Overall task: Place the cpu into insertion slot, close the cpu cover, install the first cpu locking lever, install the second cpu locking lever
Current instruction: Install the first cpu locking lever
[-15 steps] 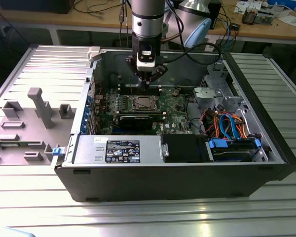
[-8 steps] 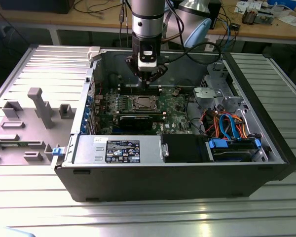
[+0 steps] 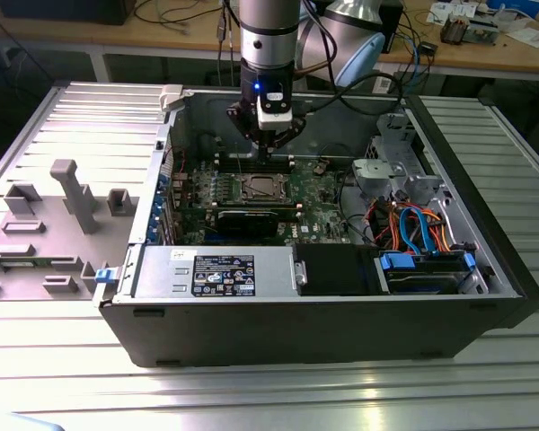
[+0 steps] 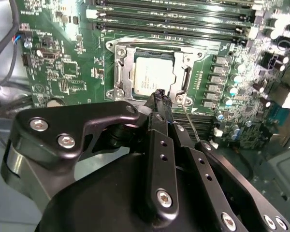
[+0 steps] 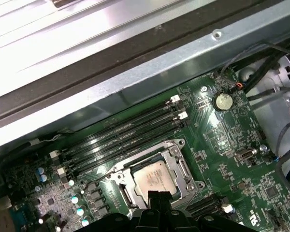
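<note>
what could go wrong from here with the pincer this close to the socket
1. The shut pincer sits at the edge of the cpu cover, beside the cpu; a slip may scratch the cpu's bare top.
2. The thin locking lever lies just beside the pincer; a push could glance off it and hit the capacitors.

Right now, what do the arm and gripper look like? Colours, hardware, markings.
The arm is a silver-grey cylinder ending in a black wrist section with a blue light and a white block below. The gripper is matte black, with linked fingers, silver screws and small holes.
</note>
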Controlling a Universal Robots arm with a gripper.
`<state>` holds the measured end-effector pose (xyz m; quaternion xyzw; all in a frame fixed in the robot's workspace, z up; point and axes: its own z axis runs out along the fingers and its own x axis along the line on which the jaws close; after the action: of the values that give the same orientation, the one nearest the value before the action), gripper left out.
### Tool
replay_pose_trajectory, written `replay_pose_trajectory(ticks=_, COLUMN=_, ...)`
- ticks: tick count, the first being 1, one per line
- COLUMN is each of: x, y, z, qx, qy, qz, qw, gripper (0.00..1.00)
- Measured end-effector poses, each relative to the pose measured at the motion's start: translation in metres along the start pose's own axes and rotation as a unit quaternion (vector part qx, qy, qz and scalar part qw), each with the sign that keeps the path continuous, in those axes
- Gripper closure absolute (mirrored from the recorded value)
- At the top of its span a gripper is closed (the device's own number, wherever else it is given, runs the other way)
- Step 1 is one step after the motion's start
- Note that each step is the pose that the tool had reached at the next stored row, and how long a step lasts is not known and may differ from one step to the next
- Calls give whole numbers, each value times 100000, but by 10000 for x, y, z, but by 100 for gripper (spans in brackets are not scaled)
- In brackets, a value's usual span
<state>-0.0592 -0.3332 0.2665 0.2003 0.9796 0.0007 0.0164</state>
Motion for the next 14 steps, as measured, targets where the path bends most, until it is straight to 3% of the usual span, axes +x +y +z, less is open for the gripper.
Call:
replay_pose_trajectory(ticks=5, x=0, y=0, z=0, qx=-115, qy=26, qz=-3547, qw=99937, gripper=89)
replay_pose_trajectory(ticks=9, x=1, y=-1, z=1, qx=-190, qy=46, qz=-5893, qw=99826, gripper=89)
replay_pose_trajectory(ticks=14, x=24, y=-11, z=1, qx=-211, qy=54, qz=-6603, qw=99782, gripper=89)
